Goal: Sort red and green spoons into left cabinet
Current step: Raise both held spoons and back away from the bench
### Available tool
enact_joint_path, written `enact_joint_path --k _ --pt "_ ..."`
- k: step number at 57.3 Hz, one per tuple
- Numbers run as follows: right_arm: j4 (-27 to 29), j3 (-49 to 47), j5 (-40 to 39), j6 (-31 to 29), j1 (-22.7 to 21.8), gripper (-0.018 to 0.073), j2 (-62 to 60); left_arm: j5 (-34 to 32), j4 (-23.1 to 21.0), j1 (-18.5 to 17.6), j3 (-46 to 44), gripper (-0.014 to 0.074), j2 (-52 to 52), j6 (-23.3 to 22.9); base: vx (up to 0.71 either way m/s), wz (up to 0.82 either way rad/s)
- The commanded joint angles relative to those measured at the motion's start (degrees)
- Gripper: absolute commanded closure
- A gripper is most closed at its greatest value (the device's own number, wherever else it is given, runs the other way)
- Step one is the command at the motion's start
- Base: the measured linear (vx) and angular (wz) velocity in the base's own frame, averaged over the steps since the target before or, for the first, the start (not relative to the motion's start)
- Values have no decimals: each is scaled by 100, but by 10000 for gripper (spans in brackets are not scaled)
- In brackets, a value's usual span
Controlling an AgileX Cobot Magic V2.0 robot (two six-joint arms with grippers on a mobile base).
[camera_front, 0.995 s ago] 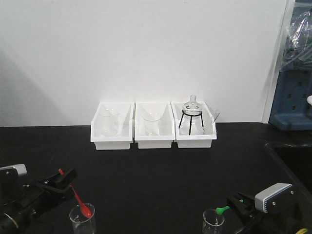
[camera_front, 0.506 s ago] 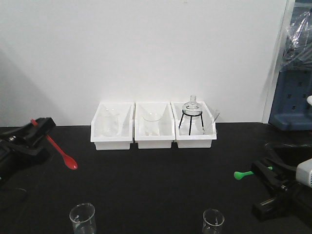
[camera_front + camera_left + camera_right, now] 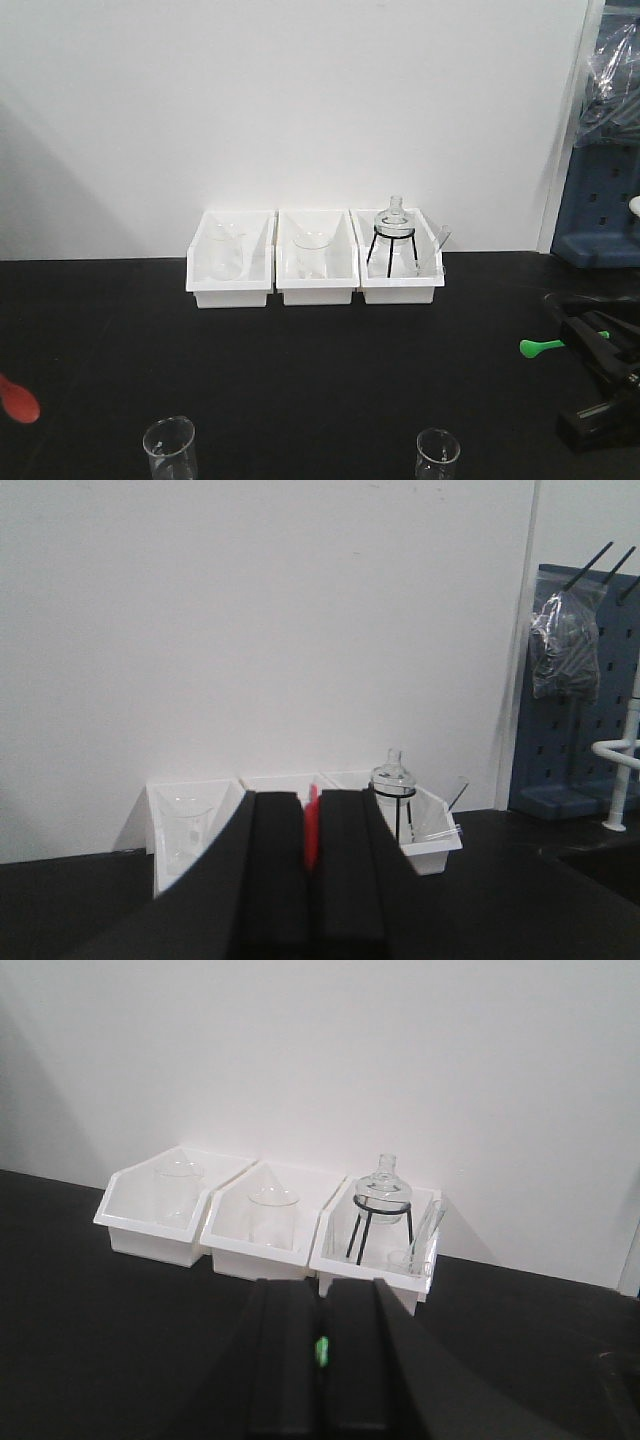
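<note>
We record two spoons, both over the black counter. Red spoon: pinched upright between the black jaws of the left gripper, which are closed down to the handle's thickness. In the front view only its bowl shows, at the left edge over the near part of the counter. Green spoon: lying roughly level at the right side, bowl pointing left, handle clamped in the right gripper, whose jaws are drawn together with only a green sliver showing between them. Also noted: three white bins in a row against the far wall, the left and middle each holding clear glassware, the right one a round glass flask. Two clear beakers stand at the near edge, well apart. A blue pegboard stands at far right.
</note>
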Motion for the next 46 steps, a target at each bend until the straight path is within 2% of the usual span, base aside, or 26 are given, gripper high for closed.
enact_joint_path --k 1,12,46 --pt "93 -174 -383 9 -4 564 -101 58 -133 -24 -52 603 -415 -64 0 0" --pt "88 -174 -383 4 -4 564 -101 208 -116 -24 -52 603 -768 -50 0 0" --pt "88 -148 -359 -10 -4 564 -101 198 -116 -24 -52 603 -763 -50 0 0"
